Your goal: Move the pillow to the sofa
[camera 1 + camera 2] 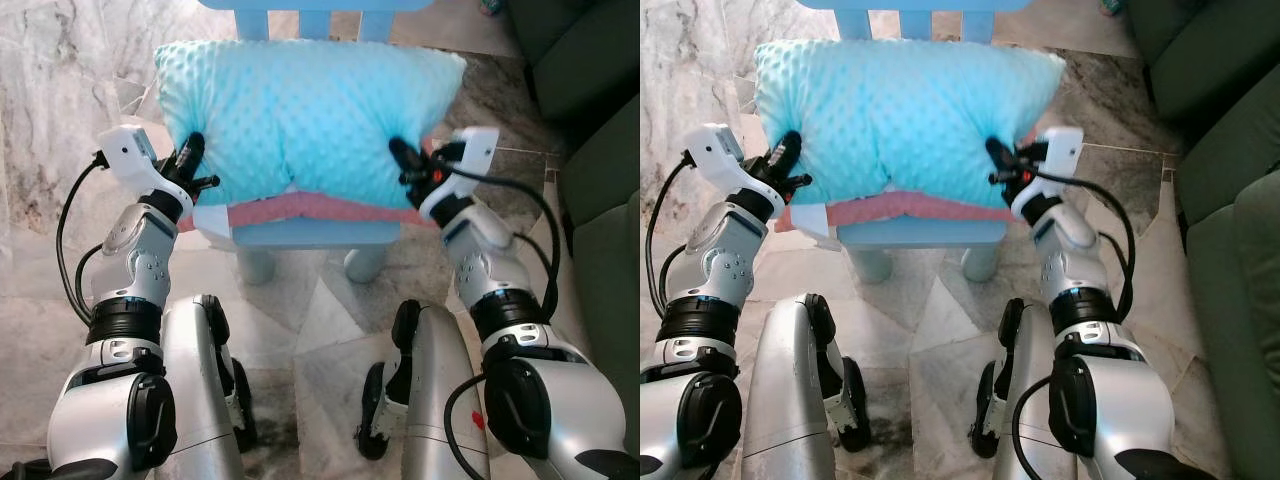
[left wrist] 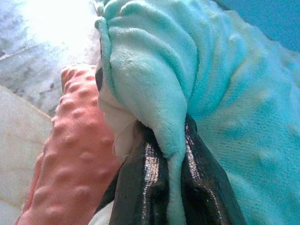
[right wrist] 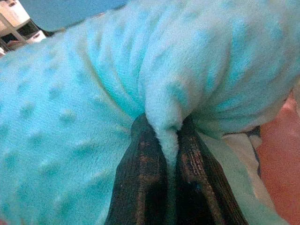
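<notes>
A turquoise dotted pillow lies on the seat of a small light-blue chair, on top of a pink dotted cushion. My left gripper is shut on the pillow's left edge; the left wrist view shows a fold of turquoise fabric pinched between the black fingers. My right gripper is shut on the pillow's right edge, and a fold is likewise squeezed between its fingers. A dark green sofa stands to the right.
The chair's backrest rises behind the pillow. Marble floor spreads to the left and in front. My own silver legs stand just before the chair. The sofa's edge is close beside my right arm.
</notes>
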{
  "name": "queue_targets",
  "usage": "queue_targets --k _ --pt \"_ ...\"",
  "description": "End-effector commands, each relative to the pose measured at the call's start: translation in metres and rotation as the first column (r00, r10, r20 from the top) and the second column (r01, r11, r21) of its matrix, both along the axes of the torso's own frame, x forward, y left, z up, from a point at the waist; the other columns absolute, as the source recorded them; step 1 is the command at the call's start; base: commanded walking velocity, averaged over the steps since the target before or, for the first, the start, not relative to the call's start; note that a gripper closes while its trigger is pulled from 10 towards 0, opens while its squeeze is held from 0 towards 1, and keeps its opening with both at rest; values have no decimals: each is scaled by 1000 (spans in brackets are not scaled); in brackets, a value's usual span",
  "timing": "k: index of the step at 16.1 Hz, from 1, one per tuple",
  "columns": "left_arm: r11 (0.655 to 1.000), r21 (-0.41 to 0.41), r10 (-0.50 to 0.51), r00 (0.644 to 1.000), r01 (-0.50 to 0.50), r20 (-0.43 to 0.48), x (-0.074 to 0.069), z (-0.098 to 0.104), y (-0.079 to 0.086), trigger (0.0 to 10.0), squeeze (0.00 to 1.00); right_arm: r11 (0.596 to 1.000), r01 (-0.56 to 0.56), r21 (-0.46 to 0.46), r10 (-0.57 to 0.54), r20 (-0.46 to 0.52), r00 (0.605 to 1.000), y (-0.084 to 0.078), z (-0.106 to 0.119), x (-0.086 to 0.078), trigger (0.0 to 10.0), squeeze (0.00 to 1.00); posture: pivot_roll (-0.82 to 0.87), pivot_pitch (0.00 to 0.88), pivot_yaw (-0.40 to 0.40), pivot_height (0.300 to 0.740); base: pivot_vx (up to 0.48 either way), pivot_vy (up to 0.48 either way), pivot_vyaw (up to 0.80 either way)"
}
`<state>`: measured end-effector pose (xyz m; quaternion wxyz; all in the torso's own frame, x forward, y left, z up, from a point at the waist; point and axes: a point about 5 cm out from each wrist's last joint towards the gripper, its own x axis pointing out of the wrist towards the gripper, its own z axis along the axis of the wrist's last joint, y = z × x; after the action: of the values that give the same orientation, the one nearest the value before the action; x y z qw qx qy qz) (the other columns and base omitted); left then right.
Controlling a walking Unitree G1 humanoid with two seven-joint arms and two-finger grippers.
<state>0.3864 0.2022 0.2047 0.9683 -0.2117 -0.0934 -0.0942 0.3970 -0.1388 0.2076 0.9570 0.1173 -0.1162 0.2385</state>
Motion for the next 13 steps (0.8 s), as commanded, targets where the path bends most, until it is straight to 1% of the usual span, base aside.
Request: queue_targets --k 1,3,4,5,6,7,8,9,10,11,13 --pt "1000 17 15 1000 -15 7 -4 -6 0 0 0 999 -16 -36 17 27 999 2 3 -3 0 0 13 381 -34 496 0 0 0" --pt "1000 30 6 1000 -7 24 -8 -7 -5 0 0 995 16 -98 -6 98 995 -2 14 -8 0 0 -2 337 -35 496 0 0 0" --pt "1000 30 7 1000 -7 25 -9 -8 -6 0 0 994 20 -106 -9 106 994 -3 15 -9 0 0 -5 328 -33 496 0 0 0" --pt "999 53 9 999 -12 47 -11 -5 -7 0 0 992 43 -121 -27 130 991 -3 17 -13 0 0 -10 313 -32 496 0 0 0" --pt "996 90 17 996 -26 93 -16 1 -7 0 0 986 75 -151 -48 176 983 -4 20 -21 0 0 -12 300 -29 496 0 0 0" --pt "994 108 16 993 -29 116 -19 5 -9 0 0 984 89 -155 -59 188 980 -4 20 -26 0 0 -16 286 -25 496 0 0 0" --pt "986 162 3 987 -29 158 -25 9 -13 0 0 982 108 -155 -77 198 977 -4 20 -33 0 0 -20 275 -21 496 0 0 0" --pt "980 194 -1 983 -36 184 -29 12 -16 0 0 978 131 -160 -98 200 975 -4 17 -40 0 0 -26 257 -16 496 0 0 0" --pt "973 227 -2 976 -49 218 -38 15 -19 0 0 969 177 -174 -138 218 966 -4 14 -51 0 0 -30 247 -15 496 0 0 0" --pt "969 241 -1 974 -55 228 -41 15 -21 0 0 963 202 -180 -159 225 961 -5 13 -54 0 0 -31 238 -14 496 0 0 0" --pt "973 217 31 975 -80 222 -47 12 -23 0 0 949 271 -162 -234 215 948 -4 10 -63 0 0 -31 219 -12 496 0 0 0"
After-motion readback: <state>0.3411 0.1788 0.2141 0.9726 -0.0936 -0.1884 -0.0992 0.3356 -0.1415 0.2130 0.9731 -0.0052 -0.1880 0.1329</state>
